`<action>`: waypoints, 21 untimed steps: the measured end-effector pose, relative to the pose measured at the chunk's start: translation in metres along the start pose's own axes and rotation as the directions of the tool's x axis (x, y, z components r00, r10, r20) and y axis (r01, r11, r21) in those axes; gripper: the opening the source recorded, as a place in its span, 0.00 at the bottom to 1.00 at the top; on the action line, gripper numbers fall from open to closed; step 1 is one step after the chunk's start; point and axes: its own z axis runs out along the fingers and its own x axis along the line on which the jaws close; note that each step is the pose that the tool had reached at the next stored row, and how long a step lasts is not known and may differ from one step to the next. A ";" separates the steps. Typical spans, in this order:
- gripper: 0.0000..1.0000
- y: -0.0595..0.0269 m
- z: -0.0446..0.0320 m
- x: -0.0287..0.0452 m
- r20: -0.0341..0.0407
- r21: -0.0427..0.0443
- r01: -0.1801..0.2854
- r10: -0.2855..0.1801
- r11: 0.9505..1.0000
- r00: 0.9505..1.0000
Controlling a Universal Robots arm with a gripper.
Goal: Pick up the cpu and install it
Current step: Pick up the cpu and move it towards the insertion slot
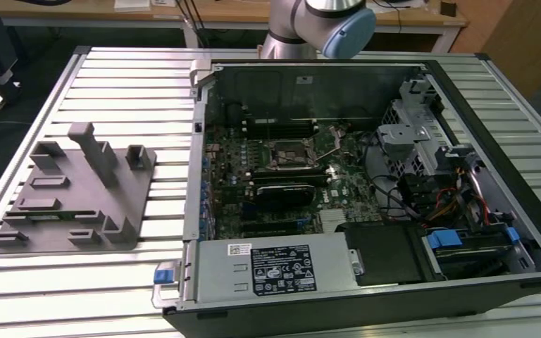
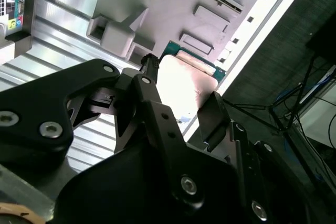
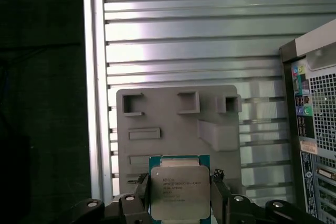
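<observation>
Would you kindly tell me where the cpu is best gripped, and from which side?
Pinch two opposite edges, approaching square to its metal top. The cpu is a thin flat square, and the gripper has a finger against each of those edges.

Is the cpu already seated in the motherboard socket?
No, in the first wrist view the gripper holds the cpu by its edges, over the grey tray.

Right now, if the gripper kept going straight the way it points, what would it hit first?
Probably the tray: the gripper, jaws shut on the cpu, points at it, so the cpu would touch first. How far off the tray lies is unclear.
</observation>
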 end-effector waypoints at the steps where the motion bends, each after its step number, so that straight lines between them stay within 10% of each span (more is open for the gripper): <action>1: 0.55 0.0001 0.0001 -0.0019 0.000 0.000 0.000 0.000 1.000 1.000; 21: 0.55 0.0032 0.0020 -0.0425 0.000 0.000 0.000 0.000 1.000 1.000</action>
